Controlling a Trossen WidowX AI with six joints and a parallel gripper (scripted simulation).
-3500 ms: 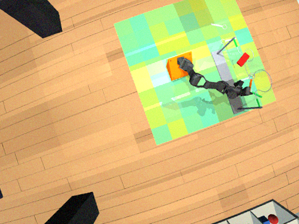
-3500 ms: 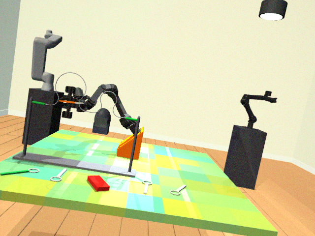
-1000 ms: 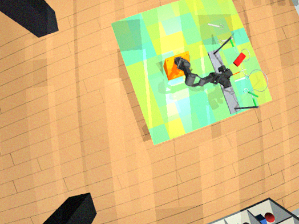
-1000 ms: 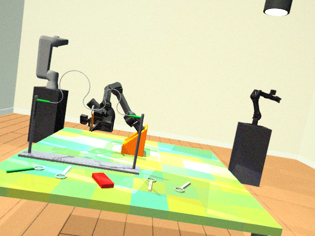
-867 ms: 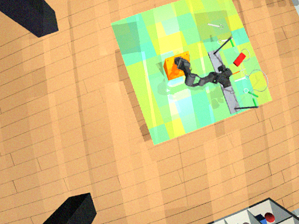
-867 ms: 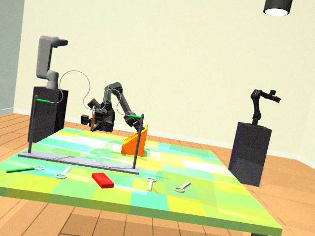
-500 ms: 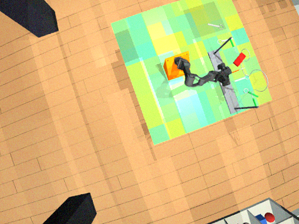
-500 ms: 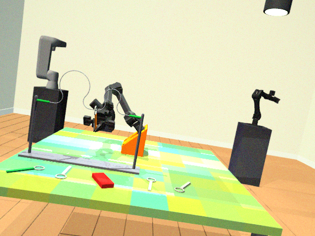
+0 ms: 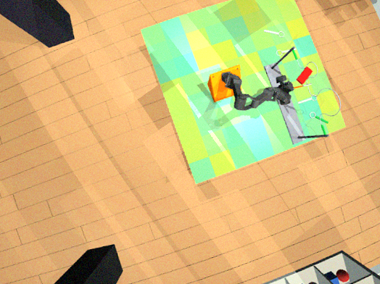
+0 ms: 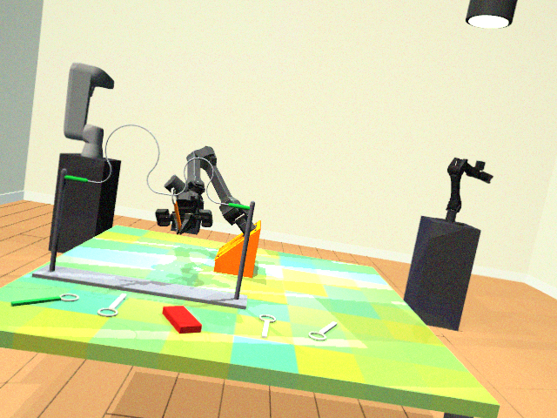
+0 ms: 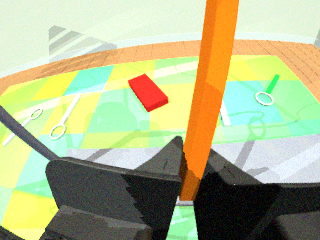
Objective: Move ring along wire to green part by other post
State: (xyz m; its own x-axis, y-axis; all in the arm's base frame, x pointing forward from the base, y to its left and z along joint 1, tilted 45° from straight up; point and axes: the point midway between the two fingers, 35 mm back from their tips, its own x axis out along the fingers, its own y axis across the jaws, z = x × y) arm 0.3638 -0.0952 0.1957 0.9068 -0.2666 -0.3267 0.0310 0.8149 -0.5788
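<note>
The gripper (image 9: pixel 292 88) (image 10: pixel 178 232) (image 11: pixel 184 143) has its fingers pinched around the lower end of a slim orange handle (image 9: pixel 300 86) (image 10: pixel 177 217) (image 11: pixel 207 100). In the exterior view the handle's long axis runs nearly upright, its top leaning slightly left and its bottom between the fingertips; in the wrist view it rises from the fingers, tipping a little right. At its upper end is the ring (image 10: pixel 173 199), seen almost edge-on (too thin to tell whether it touches the wire), at the low dip of the thin grey wire (image 10: pixel 157 157), between its two humps and well away from both green ends. The dark arm (image 9: pixel 239 97) (image 10: pixel 218 182) bends back from there to an orange wedge-shaped block (image 9: pixel 226 82) (image 10: pixel 238 253). Wire and ring stand above a flat grey base (image 9: pixel 294 125) (image 10: pixel 148 287), with one dark post (image 9: pixel 313 136) (image 10: pixel 57 225) at the exterior view's left and another post (image 9: pixel 282 57) (image 10: pixel 244 252) at its right; a green sleeve (image 10: pixel 75 178) (image 9: pixel 323 129) joins the left one, a second green sleeve (image 10: pixel 239 205) (image 9: pixel 294 54) the right. Farther out, on the patchwork-coloured table (image 9: pixel 197 142) (image 10: pixel 314 360) (image 11: pixel 30 175), lie a red block (image 9: pixel 304 75) (image 10: pixel 181 319) (image 11: pixel 148 93), several white ringed sticks and one with a green handle (image 9: pixel 321 119) (image 10: pixel 36 300) (image 11: pixel 273 84).
</note>
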